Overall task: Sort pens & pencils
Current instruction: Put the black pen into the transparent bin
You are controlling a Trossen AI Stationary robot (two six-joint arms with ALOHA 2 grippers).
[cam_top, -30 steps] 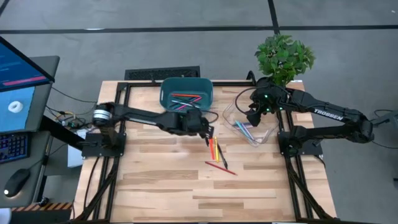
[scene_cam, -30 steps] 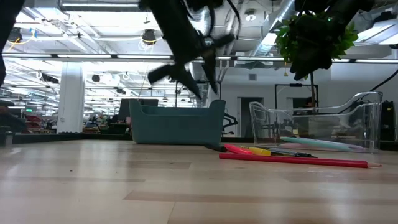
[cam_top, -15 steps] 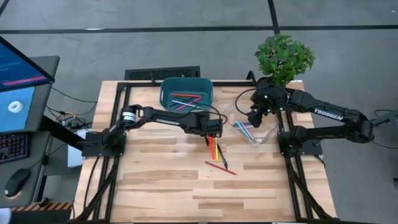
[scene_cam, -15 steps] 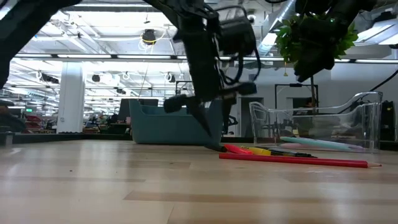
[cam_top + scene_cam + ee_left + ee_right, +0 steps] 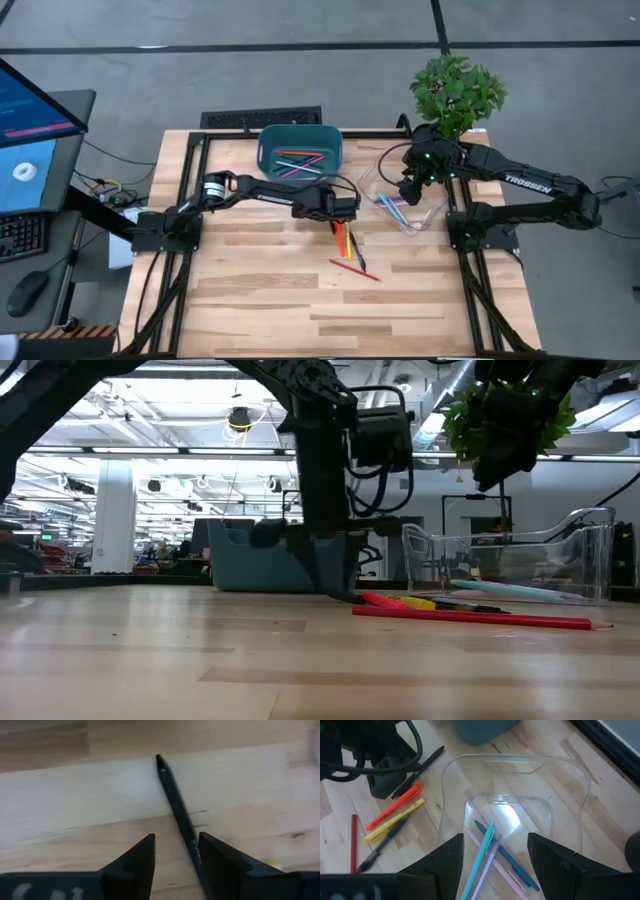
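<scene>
My left gripper (image 5: 177,857) is open and low over the table, at the far end of a small heap of pens & pencils (image 5: 346,240). A black pen (image 5: 172,800) runs up between its fingers, close beside one finger (image 5: 220,865). The heap holds orange (image 5: 395,806), yellow (image 5: 395,821) and dark sticks. A red pencil (image 5: 470,618) lies flat nearer the front. My right gripper (image 5: 495,870) hovers open and empty above the clear tray (image 5: 570,795), which holds teal, blue and pale purple pens (image 5: 492,855). The teal bin (image 5: 299,150) holds several more. My left gripper has its fingers on either side of the black pen's shaft (image 5: 190,837), coming from above and slanting steeply down. The pen lies flat on the table. Whether the finger beside it touches it, I cannot tell.
A potted plant (image 5: 457,92) stands at the far right corner behind the tray. A black frame (image 5: 200,150) borders the tabletop. Bare wood (image 5: 300,300) stretches across the near half. A monitor (image 5: 30,130) and keyboard sit off the table's left side.
My left gripper has come down to the tabletop at the far end of the heap, tipping more steeply downward and rolling a little as it sank. Its fingers now straddle the black pen. The pens have not moved.
</scene>
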